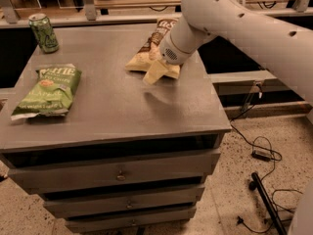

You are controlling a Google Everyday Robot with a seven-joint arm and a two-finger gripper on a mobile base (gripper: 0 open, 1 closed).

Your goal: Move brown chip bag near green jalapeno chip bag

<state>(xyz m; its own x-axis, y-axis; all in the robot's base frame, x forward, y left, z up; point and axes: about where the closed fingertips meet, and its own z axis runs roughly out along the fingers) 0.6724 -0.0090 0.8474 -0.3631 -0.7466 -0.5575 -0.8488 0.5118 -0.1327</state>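
The brown chip bag (152, 61) has a dark brown top with white script and a pale yellow lower part. It lies on the back right of the grey cabinet top (122, 106) and casts a shadow there. My gripper (161, 53) is at the bag, behind the white wrist, and is closing on the bag. The green jalapeno chip bag (49, 89) lies flat at the left edge of the top, well to the left of the brown bag.
A green drink can (43, 32) stands at the back left corner. The cabinet has drawers below the top. Cables and a black stand (264, 199) lie on the floor to the right. A shelf and rail run behind the cabinet.
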